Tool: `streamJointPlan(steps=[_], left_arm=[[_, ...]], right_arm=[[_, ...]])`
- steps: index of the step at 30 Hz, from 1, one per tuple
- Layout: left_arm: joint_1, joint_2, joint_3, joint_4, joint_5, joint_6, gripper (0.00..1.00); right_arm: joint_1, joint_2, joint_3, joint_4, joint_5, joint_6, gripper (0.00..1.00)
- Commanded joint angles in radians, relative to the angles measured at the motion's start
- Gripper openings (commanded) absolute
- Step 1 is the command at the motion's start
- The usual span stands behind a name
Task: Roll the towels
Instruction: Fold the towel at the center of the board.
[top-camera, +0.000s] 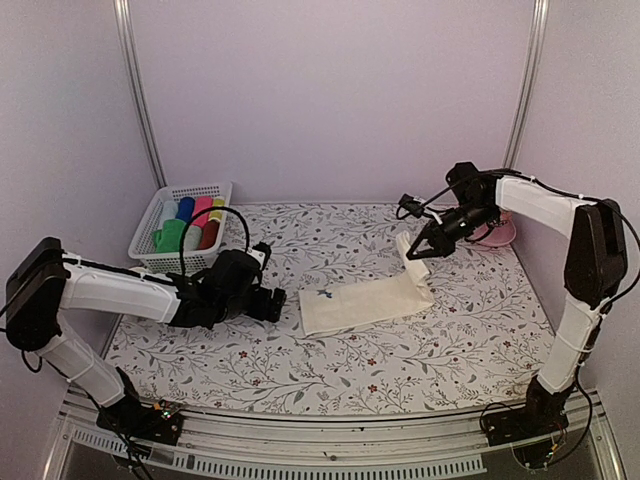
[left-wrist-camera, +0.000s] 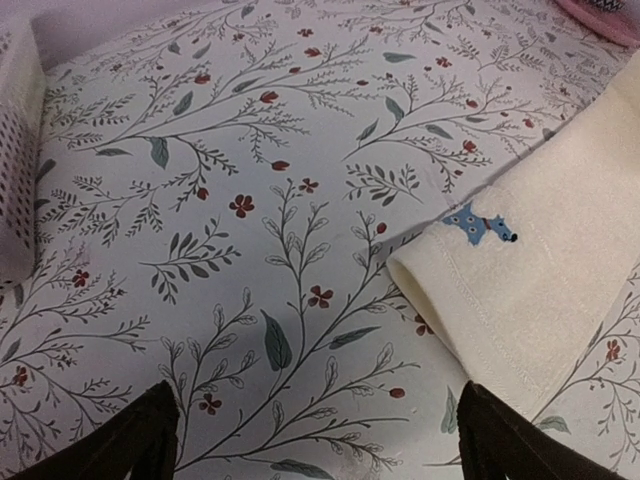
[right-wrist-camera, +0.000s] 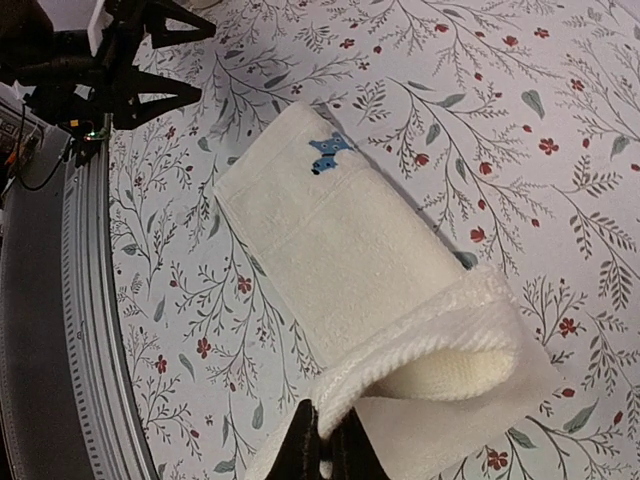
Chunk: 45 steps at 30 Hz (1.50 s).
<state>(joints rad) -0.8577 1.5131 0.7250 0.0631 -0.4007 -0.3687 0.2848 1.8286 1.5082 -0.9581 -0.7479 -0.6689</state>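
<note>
Pale lilac walls close in the table (top-camera: 330, 235) at the back and on both sides, and a metal rail (top-camera: 330, 440) runs along the near edge. A cloth printed with leaves and red flowers covers the surface.

The cream towel (top-camera: 360, 302) lies near the middle as a long folded strip, running from the centre toward the right rear. Its left end is flat, with stitched hems and a small blue mark (left-wrist-camera: 480, 227) near the corner. The right gripper (top-camera: 418, 250) is pinched shut on the strip's far right edge and holds it raised off the cloth. In the right wrist view that end curls over the flat part in an open loop. The pink dish (top-camera: 500, 233) sits close behind this gripper by the right wall.

The left gripper (top-camera: 272, 303) is low, just left of the towel's flat end. Its jaws are spread wide with nothing between them, and the towel's corner lies just ahead of one finger (left-wrist-camera: 500, 440).

The green towel (top-camera: 170, 237) is in the white basket (top-camera: 195, 187) at the back left corner, among coloured rolls.

Bare cloth stretches in front of the strip to the rail, and behind it to the back wall.
</note>
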Motion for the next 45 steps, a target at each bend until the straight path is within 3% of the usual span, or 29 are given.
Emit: streamJointPlan(steps=[1,12,22,45], left_arm=[[-0.014,0.014,-0.012,0.004,-0.021,-0.014,0.97],[-0.014,0.006,-0.031,0.009,-0.029,-0.017,0.97],[-0.014,-0.001,-0.044,0.016,-0.027,-0.022,0.97],[-0.014,0.024,-0.048,0.036,-0.009,-0.03,0.97]], right_arm=[[0.07,0.064,0.094,-0.035,-0.061,0.008,0.02],[0.204,0.203,0.189,-0.026,-0.087,0.024,0.02],[0.233,0.267,0.27,0.03,-0.086,0.071,0.02],[0.277,0.336,0.29,0.035,-0.137,0.068,0.02]])
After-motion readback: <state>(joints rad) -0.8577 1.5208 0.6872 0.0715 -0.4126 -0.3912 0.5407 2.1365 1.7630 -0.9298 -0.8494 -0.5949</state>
